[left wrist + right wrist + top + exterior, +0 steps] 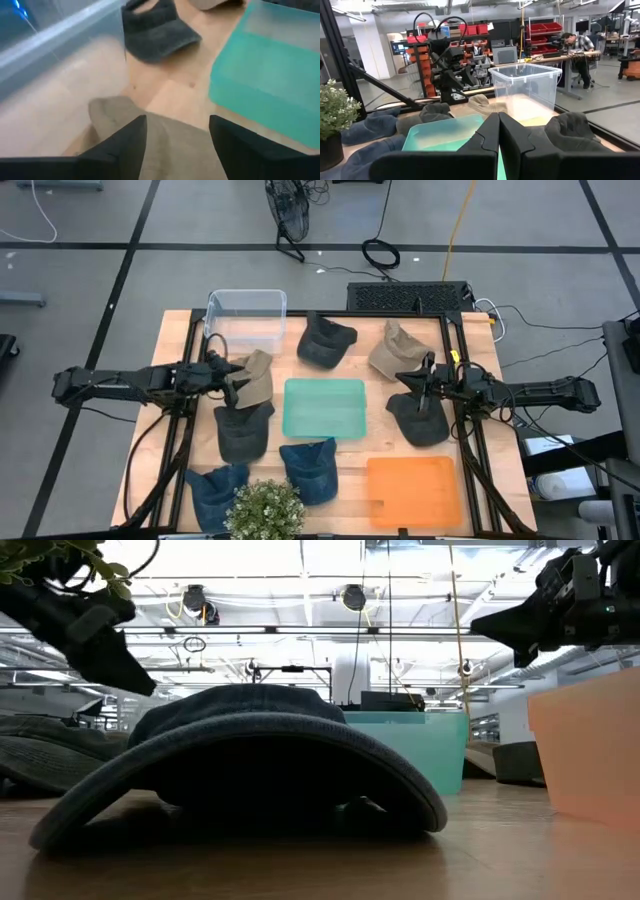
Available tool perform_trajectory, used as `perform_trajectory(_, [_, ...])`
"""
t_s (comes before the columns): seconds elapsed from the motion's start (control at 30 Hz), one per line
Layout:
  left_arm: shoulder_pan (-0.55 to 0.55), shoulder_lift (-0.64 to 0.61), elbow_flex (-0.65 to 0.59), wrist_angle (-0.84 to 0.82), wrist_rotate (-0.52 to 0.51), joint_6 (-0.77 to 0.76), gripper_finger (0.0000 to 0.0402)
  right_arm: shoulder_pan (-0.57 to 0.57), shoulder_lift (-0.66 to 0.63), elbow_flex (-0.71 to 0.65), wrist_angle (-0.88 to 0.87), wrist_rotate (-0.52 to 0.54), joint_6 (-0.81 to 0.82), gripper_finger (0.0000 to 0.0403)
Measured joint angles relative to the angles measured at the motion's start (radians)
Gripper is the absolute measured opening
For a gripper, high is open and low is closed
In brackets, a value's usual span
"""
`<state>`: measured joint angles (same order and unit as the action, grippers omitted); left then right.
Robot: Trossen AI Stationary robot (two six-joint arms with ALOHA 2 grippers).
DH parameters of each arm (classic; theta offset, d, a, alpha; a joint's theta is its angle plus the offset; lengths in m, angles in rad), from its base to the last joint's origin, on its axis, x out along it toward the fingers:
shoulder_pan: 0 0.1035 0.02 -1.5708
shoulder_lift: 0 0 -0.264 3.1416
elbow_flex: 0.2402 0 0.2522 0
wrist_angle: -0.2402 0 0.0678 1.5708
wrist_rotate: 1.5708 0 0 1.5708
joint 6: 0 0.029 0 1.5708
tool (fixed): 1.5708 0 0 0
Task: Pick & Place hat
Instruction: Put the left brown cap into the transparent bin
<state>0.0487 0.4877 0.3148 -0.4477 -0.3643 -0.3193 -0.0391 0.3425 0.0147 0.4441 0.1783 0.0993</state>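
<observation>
Denim cap [240, 755] lies closest, brim down on the surface [180, 340]. Left tool [236, 377] hangs partly open over the tan hat [256, 377], beside the clear bin [246, 315]; teal tray [324, 407] sits mid-surface; right tool [424, 383] hangs pinched closed above a dark cap [420, 420].

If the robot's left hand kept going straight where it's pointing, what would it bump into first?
Most likely the tan hat, which lies right below and between the open fingers of the left hand. Beyond it sit the teal bin and a dark grey hat, though depth is hard to judge.
</observation>
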Motion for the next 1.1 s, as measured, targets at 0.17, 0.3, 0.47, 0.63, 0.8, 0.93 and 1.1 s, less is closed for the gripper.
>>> perform_trajectory(0.17, [0.017,0.174,0.040,0.051,-0.054,-0.149,0.0200,0.000,0.006,0.000,-0.002,0.000,-0.015,0.0000])
perform_trajectory(0.3, [0.042,0.304,0.074,0.047,-0.012,-0.199,0.0178,0.000,0.006,0.000,0.001,0.000,-0.022,0.0000])
perform_trajectory(0.47, [0.089,0.451,0.145,-0.078,0.057,-0.240,0.0167,0.000,0.006,0.000,0.000,-0.001,-0.025,0.0000])
perform_trajectory(0.63, [0.112,0.547,0.225,-0.199,0.076,-0.212,0.0181,0.000,0.009,0.000,-0.010,-0.050,-0.024,0.0000])
perform_trajectory(0.8, [0.114,0.599,0.316,-0.275,0.075,-0.140,0.0206,0.000,0.019,0.000,-0.011,-0.053,-0.022,0.0000])
perform_trajectory(0.93, [0.114,0.617,0.363,-0.338,0.043,-0.123,0.0226,0.000,0.019,0.000,-0.014,-0.053,-0.010,0.0000])
perform_trajectory(1.1, [0.128,0.674,0.350,-0.449,0.048,-0.147,0.0246,0.000,0.019,0.000,-0.026,-0.053,0.009,0.0000])
